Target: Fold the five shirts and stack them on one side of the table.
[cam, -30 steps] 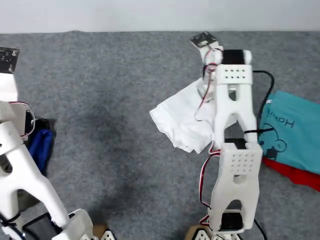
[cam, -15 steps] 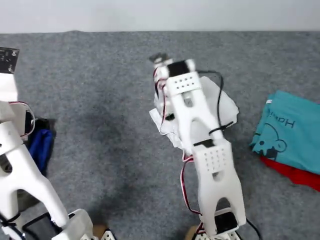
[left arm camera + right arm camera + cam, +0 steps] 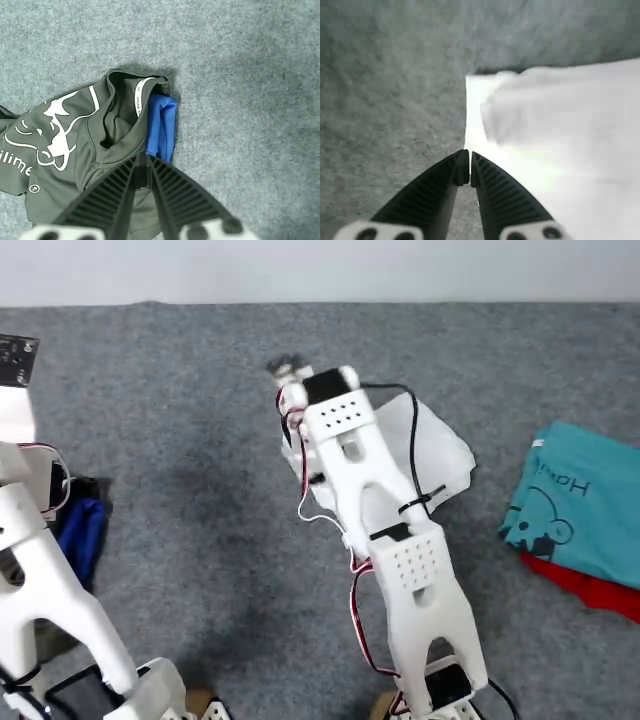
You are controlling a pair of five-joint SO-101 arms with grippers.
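Observation:
My right gripper (image 3: 470,159) is shut, its tips pinching the edge of the white shirt (image 3: 560,150), and a fold of the cloth bulges just beyond them. In the high view, the right arm (image 3: 370,500) lies across the white shirt (image 3: 440,445), which is bunched near the table's middle. Above a dark grey printed shirt (image 3: 65,150) my left gripper (image 3: 146,161) is shut at the collar; whether it grips the cloth I cannot tell. A folded blue shirt (image 3: 162,127) lies under the grey one. The blue shirt (image 3: 80,535) sits at the far left edge.
A teal shirt (image 3: 575,505) lies folded on a red shirt (image 3: 590,592) at the right edge. The left arm (image 3: 45,590) stands at the front left. Grey carpet (image 3: 200,440) covers the table, with room between the arms and along the back.
The right arm has swung left across the table, from the back right of the white shirt to its left side. The shirt's back right part has been folded over to the left. The left arm kept still.

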